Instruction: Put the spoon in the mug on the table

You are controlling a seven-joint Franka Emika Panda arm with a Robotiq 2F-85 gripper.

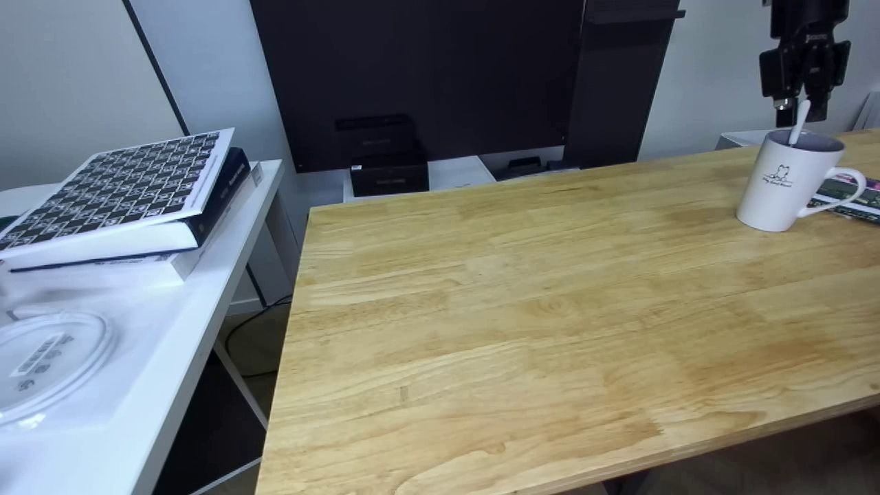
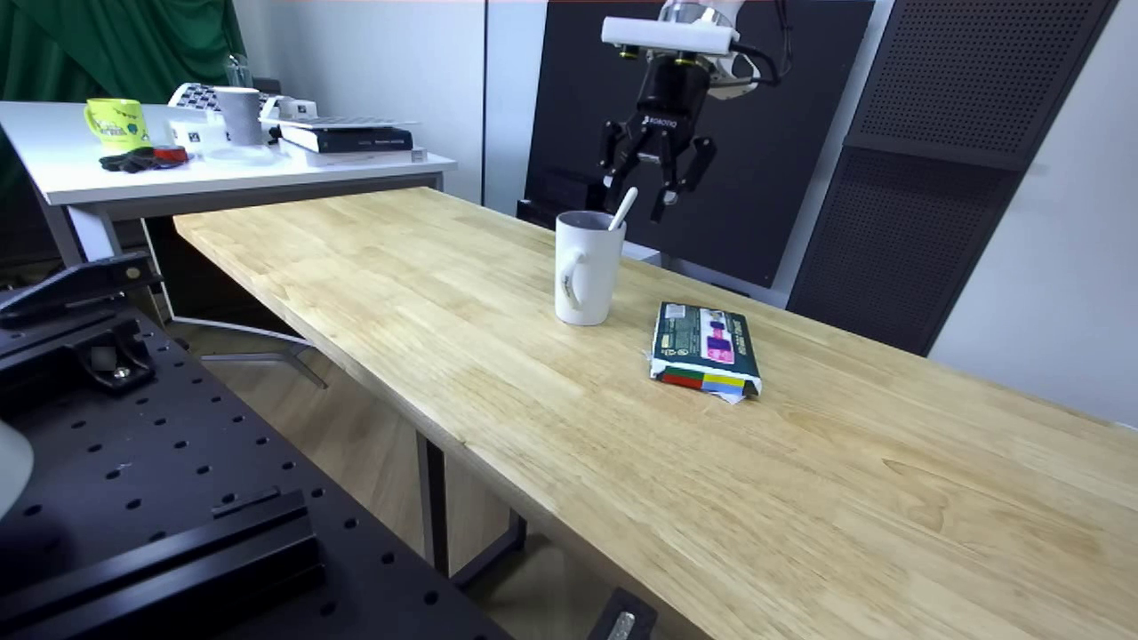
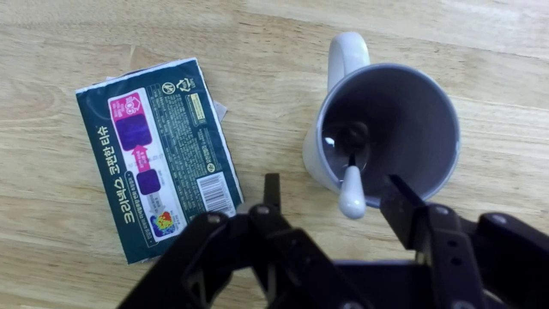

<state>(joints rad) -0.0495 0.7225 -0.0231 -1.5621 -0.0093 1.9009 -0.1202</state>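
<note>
The white mug [image 1: 787, 180] stands upright on the wooden table [image 1: 515, 309]; it also shows in an exterior view [image 2: 596, 271] and the wrist view [image 3: 433, 141]. The spoon [image 3: 352, 193] leans inside the mug. Its pale, rounded handle end sticks up over the rim in both exterior views [image 1: 799, 124] [image 2: 623, 209]; its lower end is hard to make out in the dark inside. My gripper [image 3: 330, 189] is open and empty above the mug's rim. In the wrist view its fingers appear on either side of the handle, apart from it. It also shows in both exterior views [image 1: 801, 113] [image 2: 637, 197].
A dark green tissue pack [image 2: 705, 351] lies on the table beside the mug. A white desk [image 1: 172, 330] with stacked books [image 1: 124, 199] stands past the table's end. A yellow mug [image 2: 120, 123] and a grey cup [image 2: 240, 116] are on that desk.
</note>
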